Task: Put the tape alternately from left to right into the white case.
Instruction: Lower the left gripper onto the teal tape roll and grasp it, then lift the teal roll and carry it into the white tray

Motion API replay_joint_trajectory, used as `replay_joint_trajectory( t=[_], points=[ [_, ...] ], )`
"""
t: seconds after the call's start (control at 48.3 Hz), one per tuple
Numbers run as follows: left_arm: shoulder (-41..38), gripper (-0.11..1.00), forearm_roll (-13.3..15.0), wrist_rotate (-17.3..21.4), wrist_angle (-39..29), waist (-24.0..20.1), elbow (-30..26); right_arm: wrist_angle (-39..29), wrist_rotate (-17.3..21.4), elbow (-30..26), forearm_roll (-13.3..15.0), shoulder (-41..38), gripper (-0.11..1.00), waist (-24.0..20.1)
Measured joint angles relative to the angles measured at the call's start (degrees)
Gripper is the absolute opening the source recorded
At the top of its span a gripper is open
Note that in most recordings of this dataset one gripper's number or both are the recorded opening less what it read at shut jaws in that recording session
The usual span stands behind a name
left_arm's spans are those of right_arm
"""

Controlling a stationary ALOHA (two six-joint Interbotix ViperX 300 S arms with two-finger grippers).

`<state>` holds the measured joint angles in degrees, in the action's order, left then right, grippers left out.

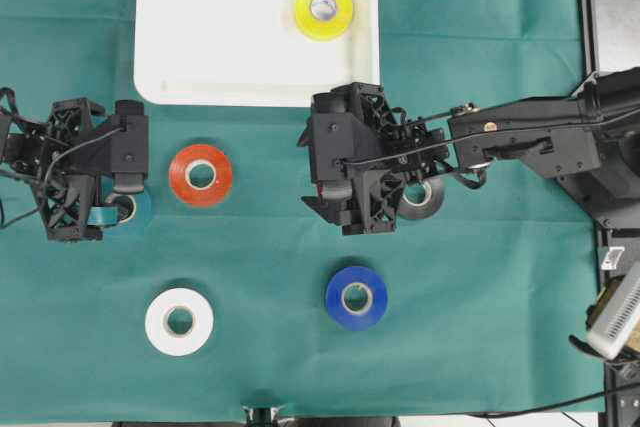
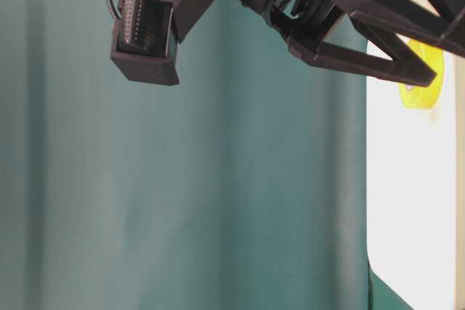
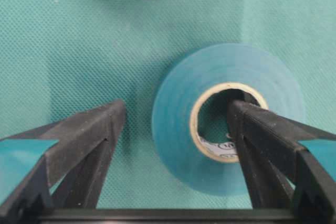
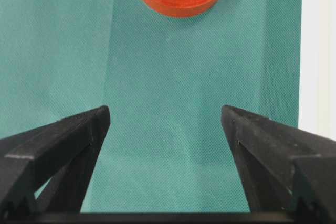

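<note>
Left wrist: fingers (image 3: 236, 129) wide, straddling teal roll (image 3: 184, 108) wall.

The left gripper (image 1: 128, 202) sits over the teal roll (image 1: 135, 212), the red-orange roll (image 1: 201, 175) just beside it; the white roll (image 1: 179, 322) lies near.

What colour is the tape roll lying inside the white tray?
Yellow: the yellow ring-shaped tape roll shows best in the overhead view.
</note>
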<state>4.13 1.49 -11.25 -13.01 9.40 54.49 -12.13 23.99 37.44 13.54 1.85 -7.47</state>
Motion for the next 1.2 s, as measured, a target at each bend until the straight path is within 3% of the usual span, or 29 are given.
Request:
replay_joint_trajectory(
  t=[0.311,0.393,0.518,0.559,1.201],
  points=[
    [-0.09,0.82,-0.09,0.00,0.00,-0.09,-0.09,0.09,0.00,0.09,0.09,0.00,0.73,0.00],
    [0.00,0.65,-0.18,0.00,0.00,-0.26,0.00,0.09,0.00,0.09,0.09,0.00,0.73,0.00],
    [0.35,0.29,-0.18,0.09,-0.09,-0.18,0.00,0.09,0.09,0.09,0.09,0.00,0.73,0.00],
    [0.62,0.24,-0.18,0.26,-0.18,-0.18,0.00,0.09,0.09,0.09,0.09,0.00,0.73,0.00],
    [4.66,0.24,-0.09,-0.18,-2.11,0.70,-0.09,0.44,0.18,0.18,0.09,0.00,0.73,-0.09]
  ],
)
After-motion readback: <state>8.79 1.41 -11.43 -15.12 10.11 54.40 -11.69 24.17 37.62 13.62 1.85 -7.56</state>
